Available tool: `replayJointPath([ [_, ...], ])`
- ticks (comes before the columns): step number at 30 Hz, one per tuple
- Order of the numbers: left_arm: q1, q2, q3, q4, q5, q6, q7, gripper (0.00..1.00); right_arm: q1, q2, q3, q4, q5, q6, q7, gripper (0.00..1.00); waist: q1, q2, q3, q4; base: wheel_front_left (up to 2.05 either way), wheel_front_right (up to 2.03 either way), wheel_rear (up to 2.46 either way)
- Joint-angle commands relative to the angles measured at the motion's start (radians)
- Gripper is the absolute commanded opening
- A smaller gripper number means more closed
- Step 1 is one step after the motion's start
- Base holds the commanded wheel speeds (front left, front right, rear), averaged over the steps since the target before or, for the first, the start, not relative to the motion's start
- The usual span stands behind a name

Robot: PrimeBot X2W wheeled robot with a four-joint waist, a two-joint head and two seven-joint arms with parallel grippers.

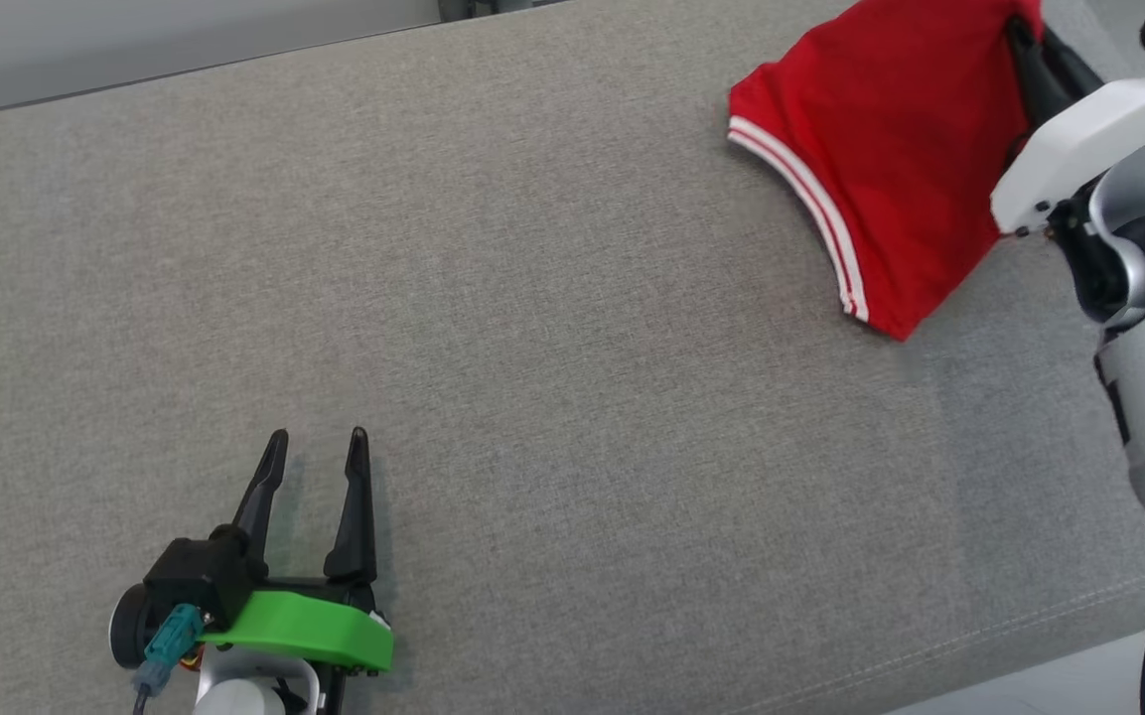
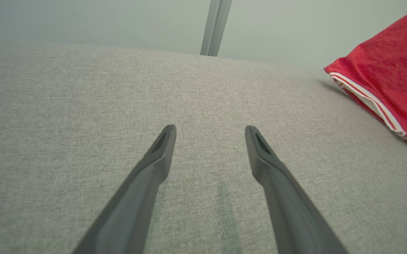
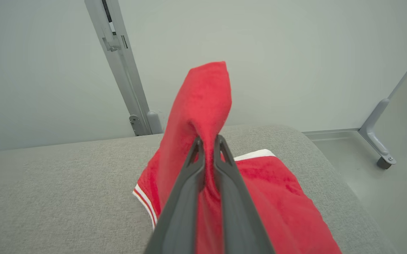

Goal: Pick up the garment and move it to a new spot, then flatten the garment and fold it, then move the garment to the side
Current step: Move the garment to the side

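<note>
The garment is red with a white-striped hem and hangs partly lifted over the far right of the grey cushion. My right gripper is shut on a fold of the garment, which stands up above the fingertips while the rest drapes down onto the cushion. In the head view the right gripper sits at the garment's right edge, its tips hidden in cloth. My left gripper rests open near the front left, nothing between its fingers, far from the garment.
The cushion's front edge runs along the lower right, with pale floor beyond. A grey wall and a metal post stand behind the cushion. A metal frame foot stands on the floor to the right.
</note>
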Motion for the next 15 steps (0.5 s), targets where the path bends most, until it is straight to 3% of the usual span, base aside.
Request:
replayJointPath([
  [1,-0.020,0.000,0.002,0.000,-0.007,0.002,-0.005,1.00,-0.024,-0.013,-0.011,0.022,-0.009,0.000,0.003,0.00,0.0000,-0.0001,0.009,0.023,0.00,0.00,0.00],
  [15,-0.058,-0.004,-0.017,-0.018,0.022,-0.016,-0.004,1.00,-0.167,-0.200,-0.080,0.205,-0.137,0.000,0.015,0.00,0.0000,-0.0001,0.108,0.119,0.00,0.00,0.00],
])
